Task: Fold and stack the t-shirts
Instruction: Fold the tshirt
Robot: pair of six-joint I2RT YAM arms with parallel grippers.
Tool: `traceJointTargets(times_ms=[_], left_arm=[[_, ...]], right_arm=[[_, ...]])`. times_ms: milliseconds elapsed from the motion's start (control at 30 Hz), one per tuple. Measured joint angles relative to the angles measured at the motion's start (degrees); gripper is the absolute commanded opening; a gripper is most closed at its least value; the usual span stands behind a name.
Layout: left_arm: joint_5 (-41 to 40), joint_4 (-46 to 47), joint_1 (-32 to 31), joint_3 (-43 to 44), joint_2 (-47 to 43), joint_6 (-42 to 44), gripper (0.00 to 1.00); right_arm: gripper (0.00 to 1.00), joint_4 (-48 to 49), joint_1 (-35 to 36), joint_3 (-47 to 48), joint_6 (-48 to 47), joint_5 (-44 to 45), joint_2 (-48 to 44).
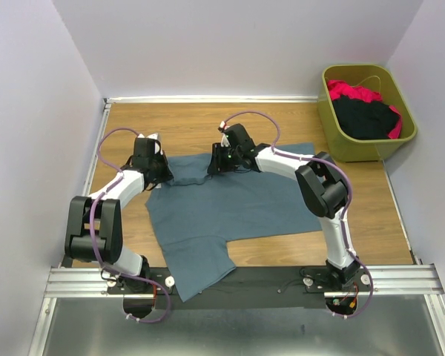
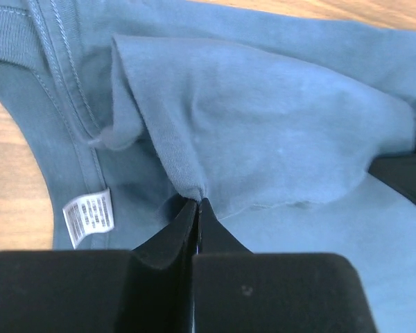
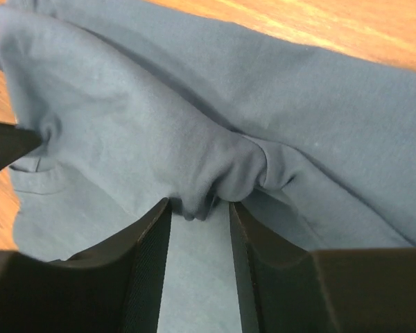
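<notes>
Now your left fingers (image 2: 170, 243) pinch the slate-blue cloth t-shirt (image 1: 222, 208) beside its collar; your right fingers (image 3: 149, 257) straddle a bunched ridge, grip unclear. It lies on the wooden tabletop (image 1: 282, 126), lengthwise from left to right.

I see a wooden table (image 1: 193, 122) with a warm brown grain, closed in by three plain pale walls: the back wall (image 1: 237, 44), the left wall (image 1: 30, 148) and the right wall (image 1: 437, 170). At its near edge runs an aluminium rail (image 1: 400, 280). The light is soft and even.
</notes>
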Motion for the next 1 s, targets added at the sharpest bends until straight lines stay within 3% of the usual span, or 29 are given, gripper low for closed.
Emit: traceJointTargets(times_ms=[333,600,1000], left_arm=[[0.8,-3.2,-0.5,1.9,-5.9,-1.5,0.04],[1.7,-4.4,-0.5,2.3,-6.0,-2.1,0.03],[1.8,-4.4,-0.5,2.3,-6.0,-2.6,0.03]], right_arm=[[0.46,0.5,0.0,-5.1,0.0,-0.3,-1.8],[0.38,2.6,0.5,-6.5,-1.1,-0.9,-2.4],[0.38,4.0,0.8,-5.6,-1.5,-1.6,-1.2]])
